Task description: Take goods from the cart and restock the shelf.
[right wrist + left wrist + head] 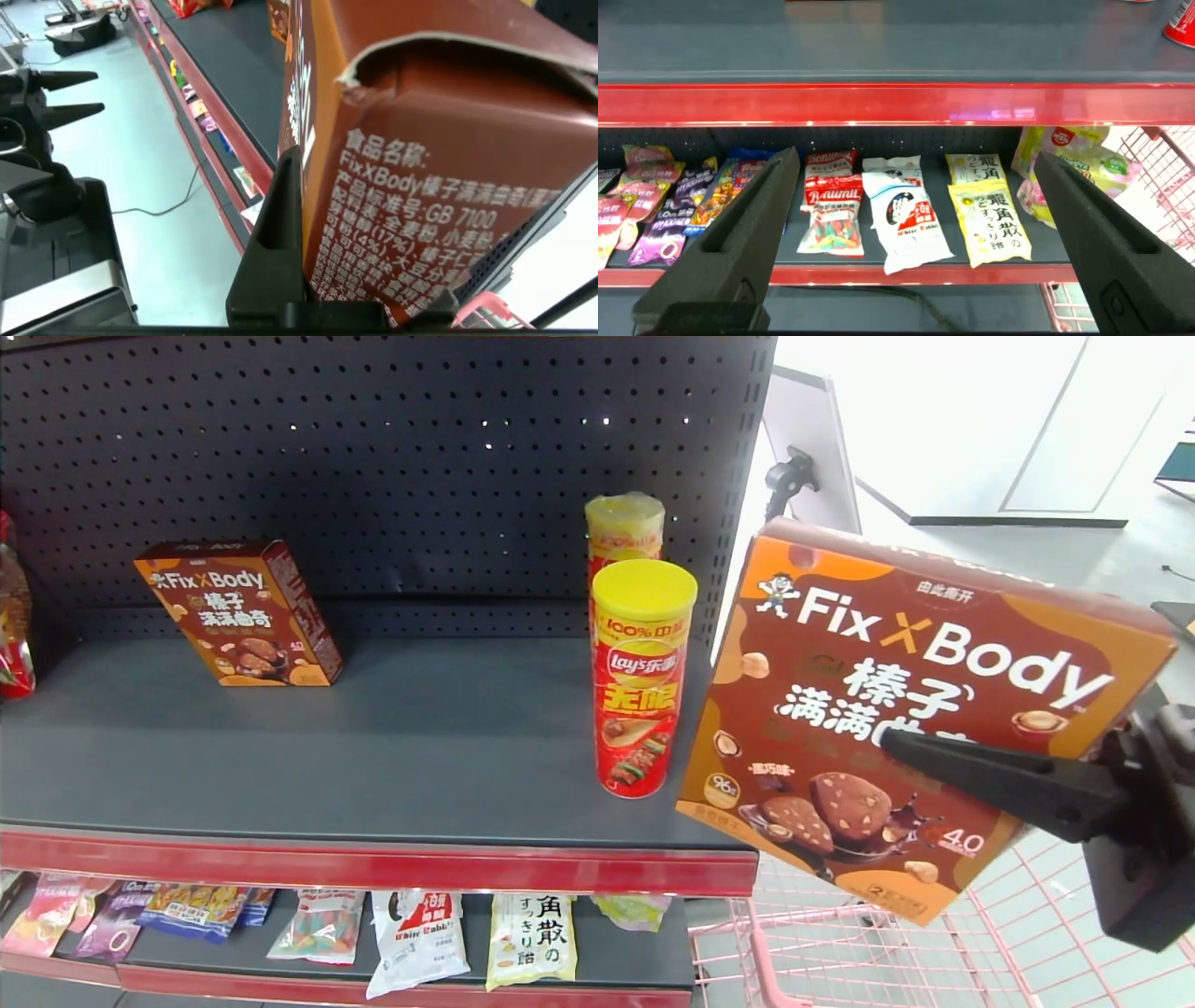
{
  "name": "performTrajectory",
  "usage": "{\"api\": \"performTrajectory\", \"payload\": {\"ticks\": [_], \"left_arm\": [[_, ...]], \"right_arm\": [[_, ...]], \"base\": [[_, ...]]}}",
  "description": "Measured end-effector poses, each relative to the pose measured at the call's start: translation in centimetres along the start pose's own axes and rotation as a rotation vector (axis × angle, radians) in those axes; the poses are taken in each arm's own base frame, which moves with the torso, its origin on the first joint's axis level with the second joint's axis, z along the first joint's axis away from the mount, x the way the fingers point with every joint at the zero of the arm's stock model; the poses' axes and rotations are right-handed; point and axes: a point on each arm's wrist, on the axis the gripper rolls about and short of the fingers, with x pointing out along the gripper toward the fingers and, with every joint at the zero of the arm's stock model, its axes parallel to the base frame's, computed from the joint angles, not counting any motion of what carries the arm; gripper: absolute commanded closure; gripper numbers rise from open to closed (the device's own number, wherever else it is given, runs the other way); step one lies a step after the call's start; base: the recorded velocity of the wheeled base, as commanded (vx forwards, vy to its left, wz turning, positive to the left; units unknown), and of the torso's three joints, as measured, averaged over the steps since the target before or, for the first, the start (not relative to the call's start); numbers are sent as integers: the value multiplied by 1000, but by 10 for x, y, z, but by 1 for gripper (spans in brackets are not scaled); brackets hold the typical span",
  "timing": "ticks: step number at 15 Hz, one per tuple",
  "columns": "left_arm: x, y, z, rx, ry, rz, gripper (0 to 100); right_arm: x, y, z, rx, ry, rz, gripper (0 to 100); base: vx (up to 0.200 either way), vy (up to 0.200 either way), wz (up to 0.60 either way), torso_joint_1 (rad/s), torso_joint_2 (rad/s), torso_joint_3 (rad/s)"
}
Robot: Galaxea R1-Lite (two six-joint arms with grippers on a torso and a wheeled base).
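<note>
Right pincer [411, 215] clamped on cookie box [915, 663], held off right edge of shelf [420, 747], above pink cart [822, 943] | open shelf room between chip cans [642, 681] and far-left box [238, 616] | left pincer [915, 215] wide open, empty, by lower shelf [971, 274]

A shop aisle: a dark grey metal shelf [373, 756] with perforated back panel [373, 448] and red front strip [373, 863] holds a brown cardboard biscuit box [238, 616] and tall red crisp cans [642, 691]; bagged sweets [420, 938] lie below, beside a pink wire cart [840, 952].
</note>
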Motion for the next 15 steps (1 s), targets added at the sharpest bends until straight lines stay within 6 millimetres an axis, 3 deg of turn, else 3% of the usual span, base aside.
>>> {"api": "performTrajectory", "payload": {"ticks": [5, 15], "left_arm": [[0, 0, 0, -2, 0, 0, 0], [0, 0, 0, 0, 0, 0, 0]], "right_arm": [[-9, 10, 5, -14, -36, 52, 100], [-8, 24, -3, -11, -24, 170, 100]], "base": [[0, 0, 0, 0, 0, 0], [0, 0, 0, 0, 0, 0]]}}
